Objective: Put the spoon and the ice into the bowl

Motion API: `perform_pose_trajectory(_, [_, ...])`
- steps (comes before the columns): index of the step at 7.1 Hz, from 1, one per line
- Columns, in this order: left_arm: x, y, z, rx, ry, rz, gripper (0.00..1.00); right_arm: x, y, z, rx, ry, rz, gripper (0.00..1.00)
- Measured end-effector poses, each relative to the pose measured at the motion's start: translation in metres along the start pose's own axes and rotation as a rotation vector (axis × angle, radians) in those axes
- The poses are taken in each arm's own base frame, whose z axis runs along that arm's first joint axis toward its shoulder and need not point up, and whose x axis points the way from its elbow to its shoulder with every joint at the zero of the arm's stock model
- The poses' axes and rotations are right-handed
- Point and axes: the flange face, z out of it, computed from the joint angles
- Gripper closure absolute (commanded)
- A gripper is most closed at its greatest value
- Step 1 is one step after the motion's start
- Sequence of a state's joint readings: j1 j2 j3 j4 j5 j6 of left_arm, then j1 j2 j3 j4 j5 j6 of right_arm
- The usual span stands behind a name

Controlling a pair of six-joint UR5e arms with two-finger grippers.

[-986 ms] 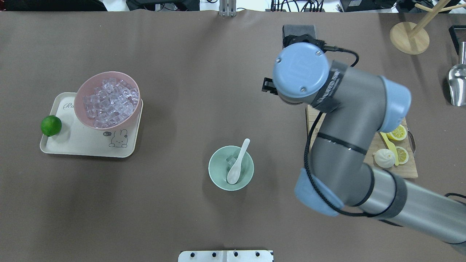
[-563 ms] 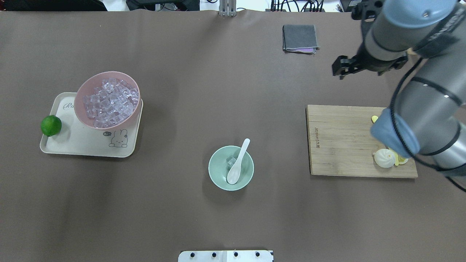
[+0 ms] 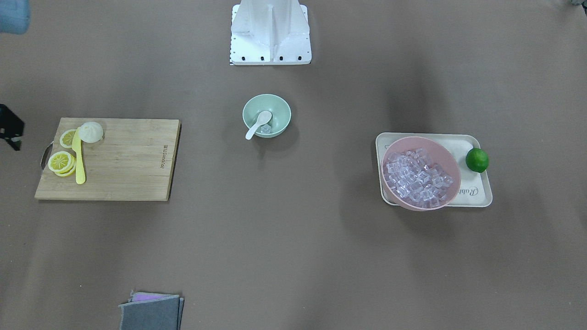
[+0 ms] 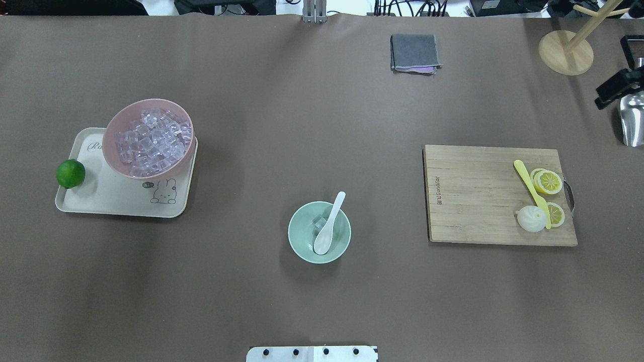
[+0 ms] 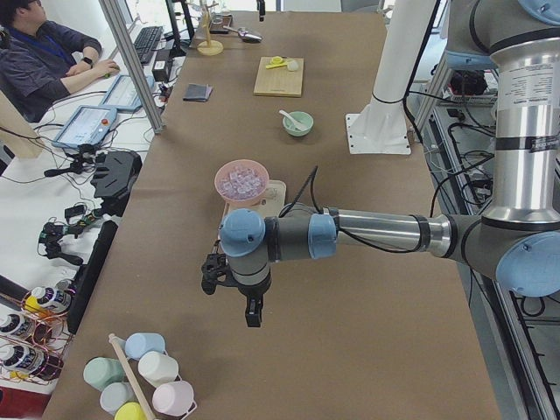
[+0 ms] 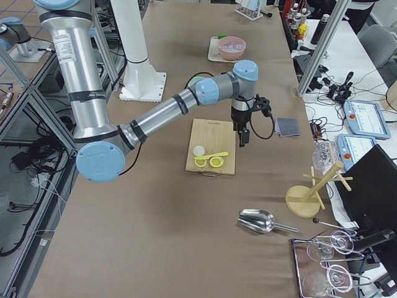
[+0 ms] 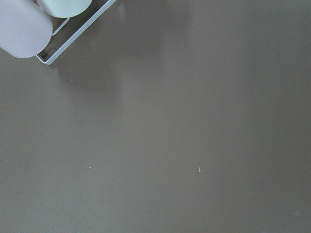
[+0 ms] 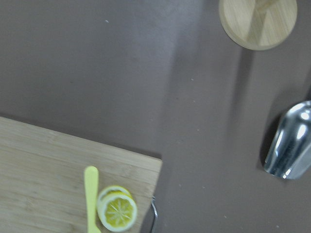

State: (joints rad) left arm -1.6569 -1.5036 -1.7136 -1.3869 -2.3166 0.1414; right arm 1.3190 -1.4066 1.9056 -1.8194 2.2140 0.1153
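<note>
The mint-green bowl (image 4: pixel 300 240) stands at the table's middle, and also shows in the front view (image 3: pixel 279 112). The white spoon (image 4: pixel 329 223) lies in it, scoop down, with its handle leaning over the far right rim. One clear ice cube (image 4: pixel 318 221) lies in the bowl beside the spoon. My right gripper (image 4: pixel 604 98) shows only partly at the overhead view's right edge, far from the bowl; I cannot tell if it is open. It hangs past the cutting board in the right side view (image 6: pixel 242 138). My left gripper (image 5: pixel 250 313) shows only in the left side view, over bare table; I cannot tell if it is open.
A pink bowl (image 4: pixel 113 151) full of ice cubes sits on a cream tray (image 4: pixel 100 201) with a lime (image 4: pixel 70 173) at the left. At the right, a wooden cutting board (image 4: pixel 478 201) holds a yellow knife (image 4: pixel 528 183), lemon slices and a bun. A grey cloth (image 4: pixel 414 53), wooden stand (image 4: pixel 565 52) and metal scoop (image 4: pixel 633 120) lie at the far side.
My right arm has swung from above the cutting board out to the right, almost leaving the overhead view. The bowl, spoon and ice have not moved.
</note>
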Motion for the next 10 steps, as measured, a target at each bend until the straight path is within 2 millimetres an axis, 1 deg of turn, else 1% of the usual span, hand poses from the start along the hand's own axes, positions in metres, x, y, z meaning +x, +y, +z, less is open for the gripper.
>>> perform_pose_trajectory(1, [0.000,0.000,0.000,0.000,0.002,-0.001,0.02,0.055,0.029,0.010,-0.031,-0.027,-0.017,0.00])
perform_pose_trajectory(2, [0.000,0.000,0.001,-0.001,0.004,-0.001,0.02,0.100,0.070,0.024,-0.061,-0.050,-0.016,0.00])
perform_pose_trajectory(3, [0.000,0.000,0.001,-0.001,0.003,-0.001,0.02,0.127,0.109,0.040,-0.090,-0.092,0.016,0.00])
perform_pose_trajectory(4, [0.000,0.000,0.001,-0.001,0.003,-0.001,0.02,0.142,0.137,0.055,-0.116,-0.140,0.055,0.00])
perform_pose_trajectory(5, [0.000,0.000,0.000,0.000,0.004,-0.001,0.02,0.151,0.158,0.066,-0.136,-0.166,0.087,0.00])
perform_pose_trajectory(6, [0.001,0.000,-0.001,0.003,0.006,-0.001,0.02,0.158,0.171,0.068,-0.139,-0.171,0.108,0.00])
perform_pose_trajectory(8, [0.007,-0.001,-0.008,0.018,-0.003,0.004,0.02,0.171,0.183,0.053,-0.116,-0.122,0.132,0.00])
perform_pose_trajectory(10, [0.016,-0.002,-0.018,0.038,-0.008,0.023,0.02,0.182,0.188,0.049,-0.127,-0.051,0.145,0.00])
